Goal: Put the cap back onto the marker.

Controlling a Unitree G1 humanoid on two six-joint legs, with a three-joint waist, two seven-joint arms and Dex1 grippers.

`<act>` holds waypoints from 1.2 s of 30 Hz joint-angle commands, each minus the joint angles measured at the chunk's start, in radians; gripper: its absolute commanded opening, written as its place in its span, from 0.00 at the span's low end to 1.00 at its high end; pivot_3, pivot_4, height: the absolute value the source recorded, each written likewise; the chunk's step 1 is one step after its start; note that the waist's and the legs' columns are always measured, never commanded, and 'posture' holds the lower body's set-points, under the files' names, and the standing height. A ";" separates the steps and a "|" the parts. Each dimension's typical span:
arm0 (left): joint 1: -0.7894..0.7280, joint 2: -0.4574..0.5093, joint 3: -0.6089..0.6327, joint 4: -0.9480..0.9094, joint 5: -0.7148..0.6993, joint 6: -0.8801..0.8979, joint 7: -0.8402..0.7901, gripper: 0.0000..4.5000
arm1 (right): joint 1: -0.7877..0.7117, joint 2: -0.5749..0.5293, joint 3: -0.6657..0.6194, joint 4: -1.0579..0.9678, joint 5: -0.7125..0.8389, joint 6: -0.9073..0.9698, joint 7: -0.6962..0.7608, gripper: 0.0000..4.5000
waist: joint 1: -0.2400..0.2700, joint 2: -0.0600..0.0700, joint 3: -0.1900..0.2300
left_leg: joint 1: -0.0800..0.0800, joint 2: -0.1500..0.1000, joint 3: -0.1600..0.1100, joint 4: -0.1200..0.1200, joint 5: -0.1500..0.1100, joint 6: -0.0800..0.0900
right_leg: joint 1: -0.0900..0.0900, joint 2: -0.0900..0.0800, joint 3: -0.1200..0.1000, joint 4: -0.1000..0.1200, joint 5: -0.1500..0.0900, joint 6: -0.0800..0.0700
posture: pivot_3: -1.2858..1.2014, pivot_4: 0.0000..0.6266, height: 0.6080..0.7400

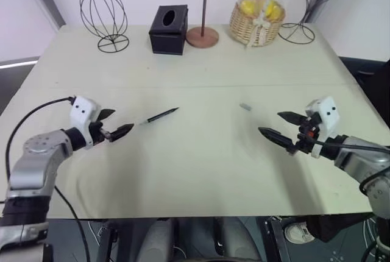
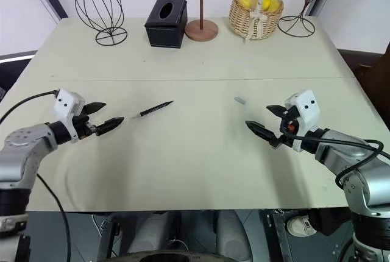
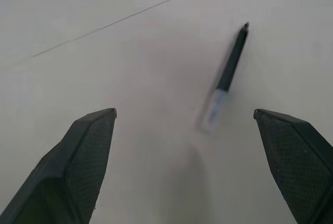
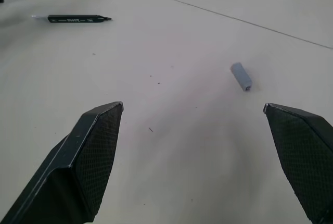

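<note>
The marker [image 1: 159, 116] is lying flat on the tabletop [image 1: 201, 164], uncapped, its black body angled away from the left gripper [image 1: 114, 124] and its pale, silvery end pointing back toward that gripper. The left gripper is hovering just short of that pale end with its fingers spread wide and nothing between them. The cap [image 1: 245, 107] is resting on its side well apart from the marker, toward the right gripper [image 1: 281, 127], which is likewise standing wide open and empty, near the cap but not touching it.

Handling assessment: the marker is appearing light, rigid and smooth, and being round it is likely to roll or skid if nudged from one side. A hold across the middle of the black barrel, fingers closing squarely from both sides, is judged the soundest, leaving the writing tip free to receive the cap. The cap is tiny, light and cylindrical, so it is liable to roll or squirt out of a careless pinch; it should be taken across its short body, open mouth left unobstructed. Which end of the cap is the open one cannot be told with confidence from the right wrist view.

Status: neither item is being held; the pick-up is not yet done.
</note>
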 commanded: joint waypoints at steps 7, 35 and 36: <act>-0.366 -0.077 -0.136 0.597 0.132 -0.281 -0.245 0.99 | -0.021 -0.027 -0.018 -0.019 -0.006 -0.007 0.008 1.00 | 0.003 0.000 0.000 | -0.001 0.000 0.000 0.002 0.000 0.000 | 0.000 0.001 -0.001 0.001 0.000 0.000 | 0.52 0.24 1.00; -0.669 -0.327 -0.195 1.131 0.395 -0.568 -0.178 0.99 | 0.154 0.043 -0.113 -0.172 0.006 -0.008 -0.112 1.00 | 0.000 -0.001 0.000 | -0.001 -0.002 0.000 0.013 -0.002 0.004 | 0.000 0.001 0.002 0.012 -0.001 0.002 | 0.52 0.24 1.00; -0.667 -0.328 -0.192 1.130 0.395 -0.567 -0.178 0.99 | 0.153 0.043 -0.112 -0.169 0.006 -0.010 -0.111 1.00 | 0.000 -0.001 0.000 | -0.001 -0.002 0.000 0.013 -0.002 0.004 | 0.000 0.001 0.002 0.012 -0.001 0.002 | 0.52 0.24 1.00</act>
